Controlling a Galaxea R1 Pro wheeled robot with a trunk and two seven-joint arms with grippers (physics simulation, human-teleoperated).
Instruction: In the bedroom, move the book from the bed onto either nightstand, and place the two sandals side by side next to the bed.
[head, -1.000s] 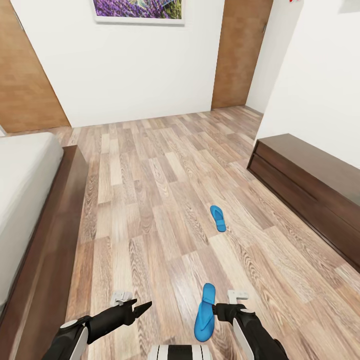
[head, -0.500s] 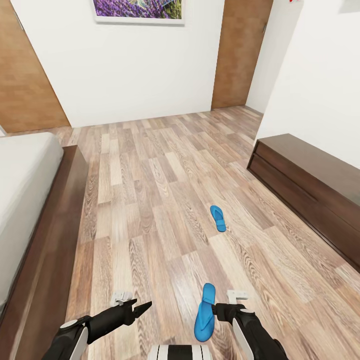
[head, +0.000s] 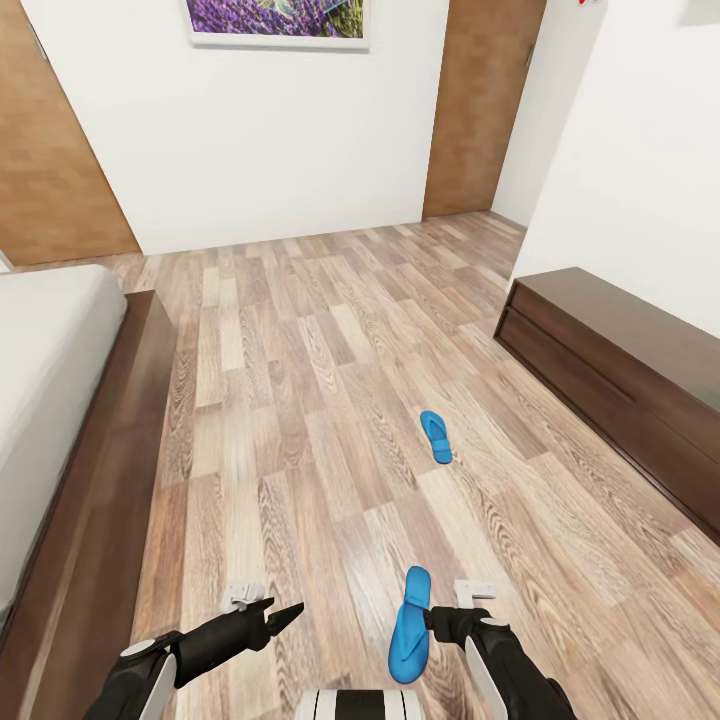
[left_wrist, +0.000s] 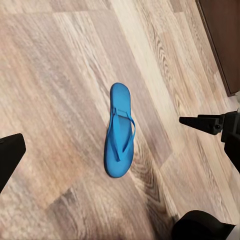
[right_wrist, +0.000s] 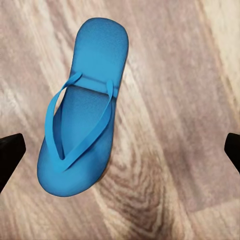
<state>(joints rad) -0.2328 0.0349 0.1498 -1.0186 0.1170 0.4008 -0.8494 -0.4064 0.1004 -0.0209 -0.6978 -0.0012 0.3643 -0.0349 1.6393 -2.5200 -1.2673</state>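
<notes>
Two bright blue sandals lie on the wood floor. The near sandal (head: 409, 627) (left_wrist: 119, 136) (right_wrist: 82, 125) is just in front of my base, toe pointing back toward it. The far sandal (head: 435, 437) lies about a metre further on, toward the right. My right gripper (head: 432, 620) (right_wrist: 120, 150) hovers open over the near sandal, its fingers (right_wrist: 10, 155) spread wide on either side and not touching it. Left of that sandal, my left gripper (head: 290, 612) (left_wrist: 120, 155) is open and holds nothing. The bed (head: 120, 480) runs along the left. Book and nightstand are out of view.
A long low dark-wood cabinet (head: 620, 380) stands against the right wall. Wood doors (head: 480, 110) and a framed lavender picture (head: 275, 20) are on the far wall. Open plank floor (head: 300, 380) stretches between bed and cabinet.
</notes>
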